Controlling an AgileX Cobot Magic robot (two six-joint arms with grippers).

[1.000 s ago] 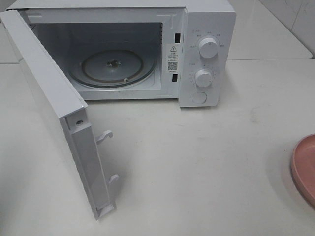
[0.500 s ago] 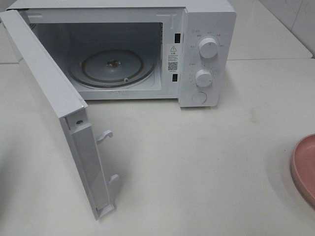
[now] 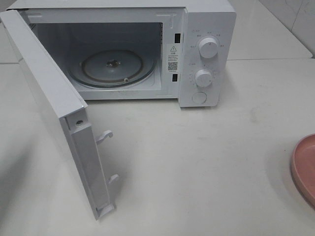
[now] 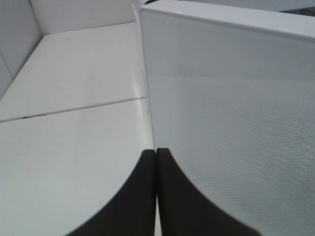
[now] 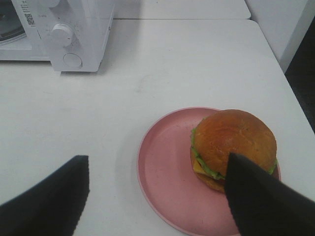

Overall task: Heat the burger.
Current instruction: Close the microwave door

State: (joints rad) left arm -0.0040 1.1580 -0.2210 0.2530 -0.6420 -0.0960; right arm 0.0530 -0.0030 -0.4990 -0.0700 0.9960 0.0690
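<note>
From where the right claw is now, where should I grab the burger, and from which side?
Grip the burger across the bun's rounded sides, coming down from above. It sits upright on the pink plate, off toward one edge, and the right claw is open wide enough to straddle it. Probably close lightly, at the bun's widest part above the lettuce, so the layers stay stacked.

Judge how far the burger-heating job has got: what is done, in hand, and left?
Done: the white microwave's door stands open, its glass turntable bare. In hand: the open right gripper hovers over the golden-bun burger on the pink round plate. Left: grasping, loading, closing, starting.
</note>
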